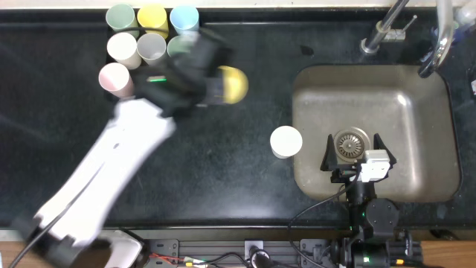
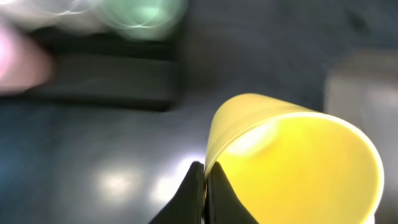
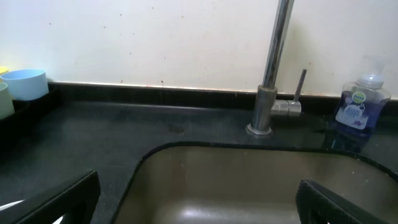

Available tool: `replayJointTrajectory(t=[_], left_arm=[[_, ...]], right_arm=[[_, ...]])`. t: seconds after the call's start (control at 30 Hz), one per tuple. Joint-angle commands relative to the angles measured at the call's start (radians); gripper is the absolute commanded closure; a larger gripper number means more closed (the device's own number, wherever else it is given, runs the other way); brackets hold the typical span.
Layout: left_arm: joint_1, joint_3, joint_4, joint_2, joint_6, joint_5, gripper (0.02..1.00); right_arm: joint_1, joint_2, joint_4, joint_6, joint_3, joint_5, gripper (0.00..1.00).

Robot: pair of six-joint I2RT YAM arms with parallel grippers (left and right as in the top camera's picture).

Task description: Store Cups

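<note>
My left gripper (image 2: 205, 190) is shut on the rim of a yellow cup (image 2: 292, 162), which lies tilted on its side above the black counter. From above, that yellow cup (image 1: 233, 84) hangs just right of a cluster of upright cups (image 1: 152, 46) at the back left: green, yellow, blue, cream, grey and pink (image 1: 114, 77). Blurred green (image 2: 143, 12) and pink (image 2: 18, 62) cups lie beyond the held one. A white cup (image 1: 285, 141) stands alone beside the sink. My right gripper (image 1: 352, 147) hangs open over the sink basin, holding nothing.
The steel sink (image 1: 416, 82) takes up the right side, with a faucet (image 3: 273, 68) and a blue soap bottle (image 3: 360, 102) behind it. A blue cup (image 3: 25, 84) shows at the counter's back edge. A wall runs behind the counter.
</note>
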Motion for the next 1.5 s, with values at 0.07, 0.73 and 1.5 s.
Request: replayJointTrajectory(t=[0.07,0.73,1.5], left_arm=[[0.249,-0.042,-0.129,-0.071,-0.182,-0.009,0.982],[0.489,-0.199,0.116,0.085,-0.301,0.176,0.980],[0.489,-0.179,0.172,0.154,-0.368,0.148,0.982]], right_arm=[[0.004,-0.008,0.005,-0.003,-0.005,-0.006,0.003],[0.004,-0.008,0.005,-0.003,-0.005,-0.006,0.005],[0.004,-0.008,0.005,-0.003,-0.005,-0.006,0.003]])
